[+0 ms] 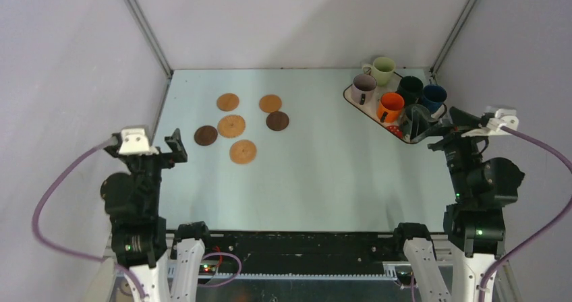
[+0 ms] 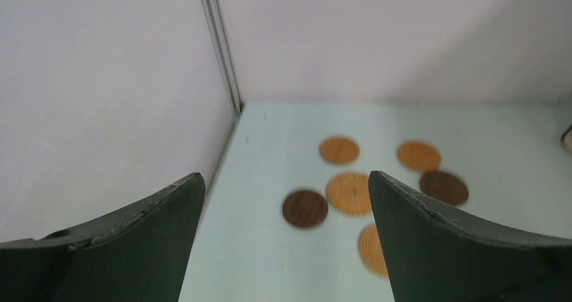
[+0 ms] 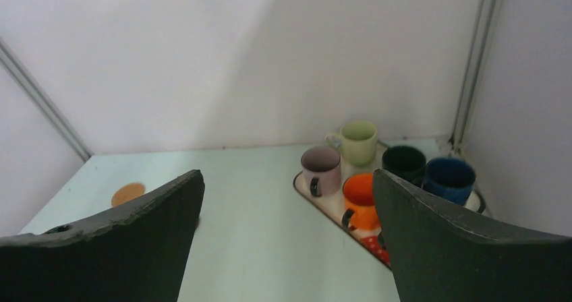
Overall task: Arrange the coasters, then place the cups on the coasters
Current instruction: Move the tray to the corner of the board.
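Observation:
Six coasters lie loose at the table's left-centre: tan discs (image 1: 228, 102) (image 1: 270, 103) (image 1: 231, 125) (image 1: 243, 152) and dark brown ones (image 1: 206, 135) (image 1: 277, 121). The cups stand on a white tray (image 1: 369, 111) at the back right: pale green (image 1: 383, 69), mauve (image 1: 363, 88), dark green (image 1: 409, 86), navy (image 1: 433, 97), orange (image 1: 390, 106). A further dark cup (image 1: 416, 116) is partly hidden by my right gripper (image 1: 428, 128), which hangs open and empty just in front of the tray. My left gripper (image 1: 177, 147) is open and empty, left of the nearest dark coaster (image 2: 305, 208).
White walls with metal corner posts (image 1: 145, 25) close in the table on the left, back and right. The tray sits tight in the back right corner, its strawberry-print end (image 3: 378, 248) nearest my right gripper (image 3: 287, 174).

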Tool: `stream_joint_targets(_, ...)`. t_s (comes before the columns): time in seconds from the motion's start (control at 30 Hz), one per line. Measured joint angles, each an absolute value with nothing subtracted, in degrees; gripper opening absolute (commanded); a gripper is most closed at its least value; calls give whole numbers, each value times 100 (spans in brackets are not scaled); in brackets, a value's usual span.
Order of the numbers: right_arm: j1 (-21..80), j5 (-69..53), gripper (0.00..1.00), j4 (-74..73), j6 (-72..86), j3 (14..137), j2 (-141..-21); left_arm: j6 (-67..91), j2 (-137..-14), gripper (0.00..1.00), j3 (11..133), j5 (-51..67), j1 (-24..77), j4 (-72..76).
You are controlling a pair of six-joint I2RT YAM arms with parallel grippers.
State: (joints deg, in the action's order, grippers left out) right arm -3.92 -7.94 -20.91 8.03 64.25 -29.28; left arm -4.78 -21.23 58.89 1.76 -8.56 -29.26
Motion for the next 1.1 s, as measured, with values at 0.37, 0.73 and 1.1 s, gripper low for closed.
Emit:
stream_joint_targets(0.37,-248,-1299,100,-1940,753,5570,-2993,-613,-2602,98,5688,523,-919,-3275)
stream_joint_targets(0.73,-248,-1304,100,-1304,176,4696,-3336,-696,-2709,98,5408,740,-930,-3199)
stream_joint_targets(1.1,-93,-1055,97,-1774,-397,5542,-4722,-757,-2709,98,5271,821,-932,-3105)
